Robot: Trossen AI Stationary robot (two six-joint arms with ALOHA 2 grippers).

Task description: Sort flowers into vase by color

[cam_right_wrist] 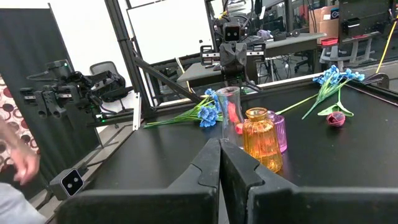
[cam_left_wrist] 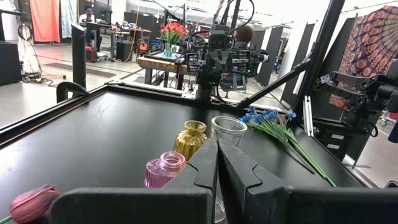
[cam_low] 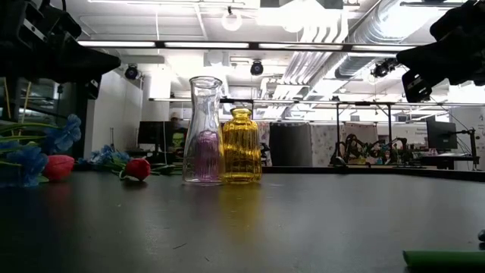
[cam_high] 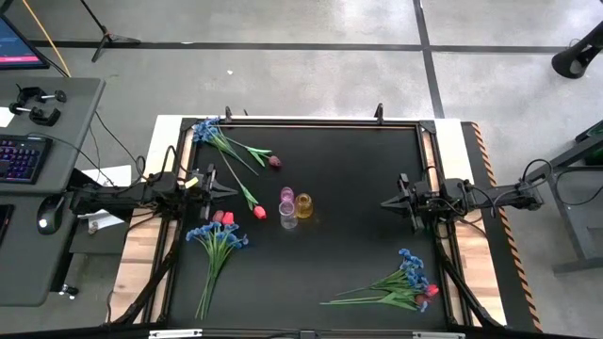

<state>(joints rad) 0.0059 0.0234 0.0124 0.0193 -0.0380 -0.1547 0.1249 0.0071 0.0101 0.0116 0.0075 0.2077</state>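
**Both hands shut and empty, flowers spread round three vases**

Left hand (cam_high: 229, 187) sits at the left side of the black counter (cam_high: 349, 254), fingers pressed together, holding nothing. Right hand (cam_high: 384, 201) is at the right side, fingers also pressed together, nothing held. The hands face each other across the middle, well apart.

Between the hands: three vases in a tight cluster, a pink vase (cam_high: 286, 196), an amber vase (cam_high: 303, 203) and a clear vase (cam_high: 288, 219). They stand nearer the left hand than the right. Open black surface lies between the cluster and the right hand.

Flowers, four groups:
- blue bunch (cam_high: 209, 130) with green stems, at the far left corner behind the left hand, blossoms close to the counter's edge.
- one dark maroon tulip (cam_high: 274, 162), just beside that bunch's stems.
- blue bunch (cam_high: 218, 235) on the near side of the left hand, with red tulips (cam_high: 225, 217) touching its top and one more red tulip (cam_high: 259, 213) just beside the left hand's tip.
- mixed bunch (cam_high: 407, 278) on the near side of the right hand, blue blossoms with a red head at its end, close to the right edge.

Near-middle strip of the counter is bare, as is the far-right corner.
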